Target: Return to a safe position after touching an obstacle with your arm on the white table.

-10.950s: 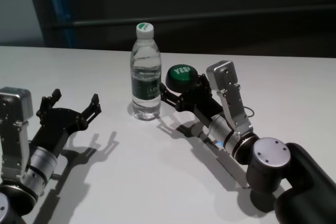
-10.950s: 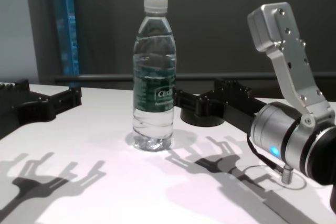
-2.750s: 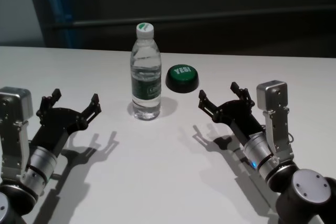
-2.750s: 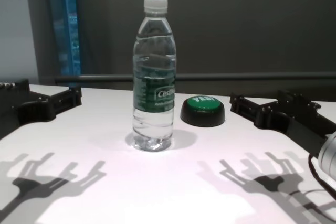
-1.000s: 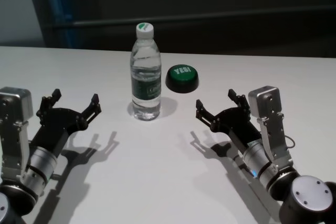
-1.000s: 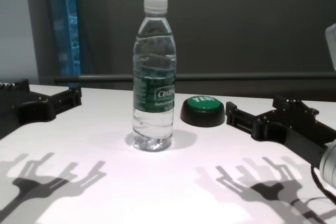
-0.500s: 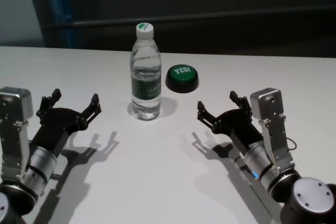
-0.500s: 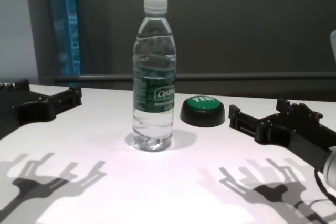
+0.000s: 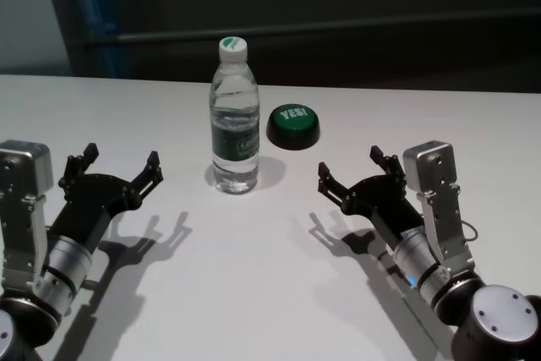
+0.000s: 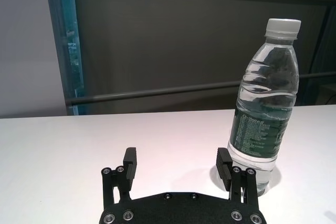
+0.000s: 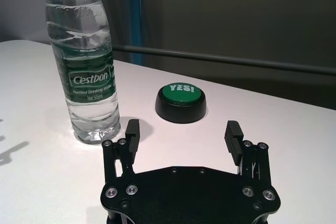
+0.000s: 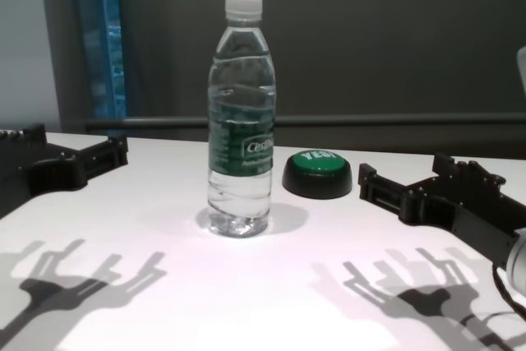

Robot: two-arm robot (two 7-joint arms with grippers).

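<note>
Right hand (image 9: 357,175) (spread) well apart from upright bottle (image 9: 234,116)

Bright overhead light; crisp pincer shadows on glossy white table (image 9: 254,293); dim background.

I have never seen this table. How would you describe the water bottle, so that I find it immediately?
Look at the white table, in its middle part toward the far edge, ahead of the two open grippers. There the water bottle stands upright, just left of a green button. It is the only tall thing: clear plastic, white cap, dark green label, while the button is low and round on a black base.
</note>
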